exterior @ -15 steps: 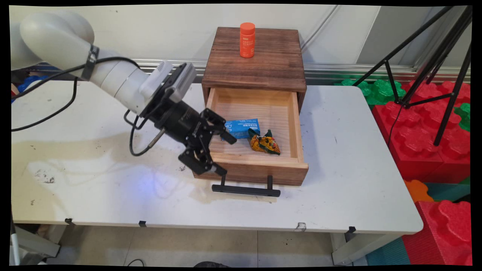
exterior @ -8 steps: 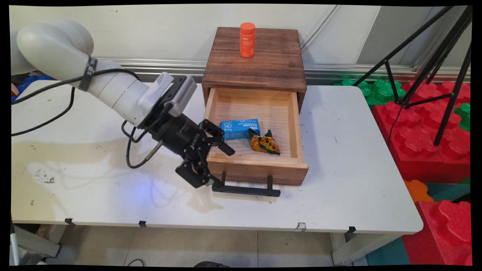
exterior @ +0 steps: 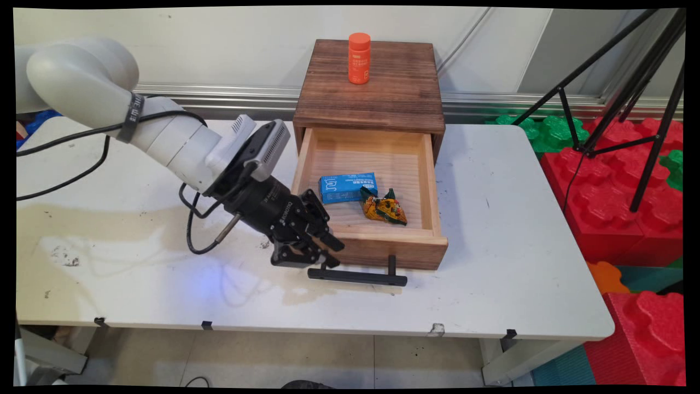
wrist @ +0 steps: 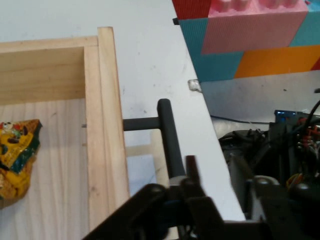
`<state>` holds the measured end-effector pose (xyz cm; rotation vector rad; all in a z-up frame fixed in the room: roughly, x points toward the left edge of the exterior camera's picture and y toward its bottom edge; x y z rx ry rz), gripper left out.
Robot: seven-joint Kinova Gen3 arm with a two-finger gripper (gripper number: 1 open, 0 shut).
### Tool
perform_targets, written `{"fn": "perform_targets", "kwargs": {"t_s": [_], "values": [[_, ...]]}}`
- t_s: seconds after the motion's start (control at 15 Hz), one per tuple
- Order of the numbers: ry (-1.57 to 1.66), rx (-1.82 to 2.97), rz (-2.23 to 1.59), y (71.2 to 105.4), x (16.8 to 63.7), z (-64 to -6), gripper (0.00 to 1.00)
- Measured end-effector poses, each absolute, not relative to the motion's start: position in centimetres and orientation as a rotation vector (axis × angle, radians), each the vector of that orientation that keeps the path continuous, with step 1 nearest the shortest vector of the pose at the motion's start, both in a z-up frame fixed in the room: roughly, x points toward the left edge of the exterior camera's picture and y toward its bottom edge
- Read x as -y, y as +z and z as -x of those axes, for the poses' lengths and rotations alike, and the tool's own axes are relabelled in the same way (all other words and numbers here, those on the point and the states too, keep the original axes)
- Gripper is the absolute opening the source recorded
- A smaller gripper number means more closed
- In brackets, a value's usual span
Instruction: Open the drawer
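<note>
White tabletop [exterior: 519, 246] carries a dark-stained wooden cabinet [exterior: 377, 98] at its 12 o'clock edge. The cabinet's pale wooden drawer [exterior: 383, 241] is pulled well out toward 6 o'clock. A black bar handle [exterior: 358, 276] runs along the drawer front. The black two-finger gripper [exterior: 328, 254] sits at the handle's 9 o'clock end, w/ the bar running up from it in the hand view. Can't tell if it's clamped on the bar or just set about it. Inside the drawer: blue rectangular carton [exterior: 348, 187] at approx 9 o'clock of the floor, yellow-green crinkled snack packet [exterior: 384, 207] just beside it at 5 o'clock. Orange plastic bottle [exterior: 359, 57] stands upright on the cabinet top, toward 12 o'clock.
</note>
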<state>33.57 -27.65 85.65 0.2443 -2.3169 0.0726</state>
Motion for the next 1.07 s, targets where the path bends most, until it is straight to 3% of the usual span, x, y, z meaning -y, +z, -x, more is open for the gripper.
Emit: {"fn": "perform_targets", "kwargs": {"t_s": [1.07], "values": [[0.220, 2.403, -0.234, 84.9, 29.0, -32.7, 0.00]]}}
